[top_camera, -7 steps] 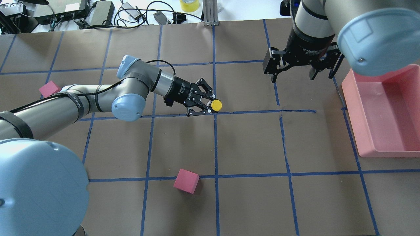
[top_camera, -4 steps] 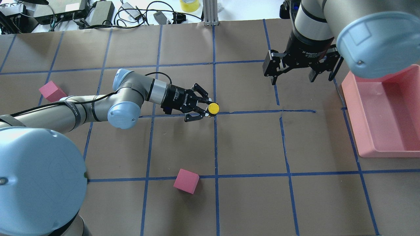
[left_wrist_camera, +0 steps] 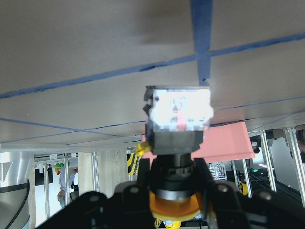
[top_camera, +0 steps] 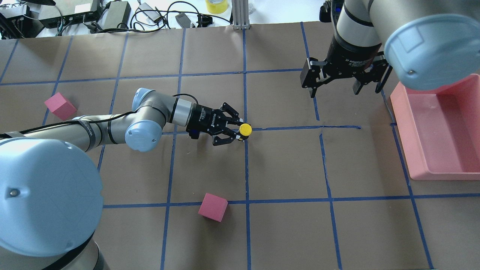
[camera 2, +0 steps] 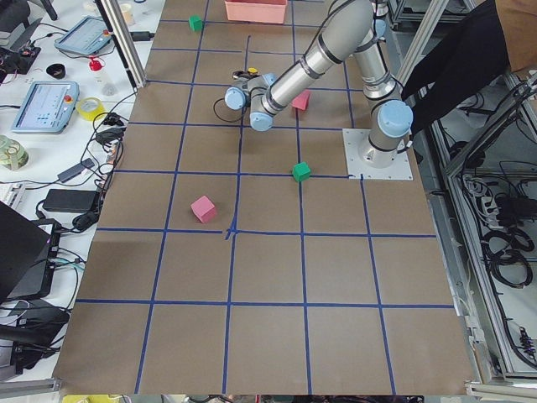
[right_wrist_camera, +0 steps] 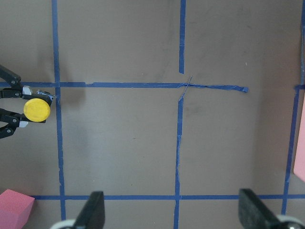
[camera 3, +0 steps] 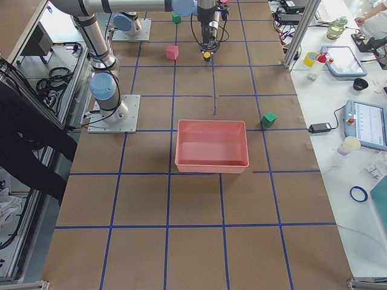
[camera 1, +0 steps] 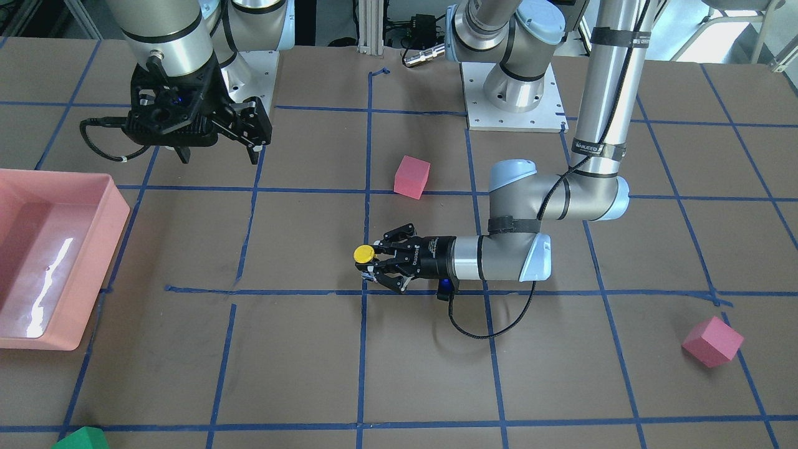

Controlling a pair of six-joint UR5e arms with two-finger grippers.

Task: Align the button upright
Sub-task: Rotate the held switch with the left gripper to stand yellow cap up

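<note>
The button (top_camera: pixel 245 129) has its round yellow cap facing up and its black body below. My left gripper (top_camera: pixel 240 132) lies nearly level, low over the table, and is shut on the button's black collar at a blue tape crossing. In the front view the button (camera 1: pixel 364 254) sits at the tip of the left gripper (camera 1: pixel 374 263). The left wrist view shows the boxy base (left_wrist_camera: pixel 178 114) held clear of the table. My right gripper (top_camera: pixel 343 84) hangs open and empty at the back right, well apart from the button (right_wrist_camera: pixel 37 109).
A pink tray (top_camera: pixel 438 127) stands at the right edge. One pink foam cube (top_camera: pixel 213 207) lies in front of the button and another (top_camera: pixel 60 106) lies at the far left. A green cube (camera 1: pixel 81 438) lies at the table's far edge. Cables and boxes lie beyond the table's back edge.
My left arm has turned its wrist and carried the button a little toward the near side and lower, still gripped. The right gripper has barely moved.
</note>
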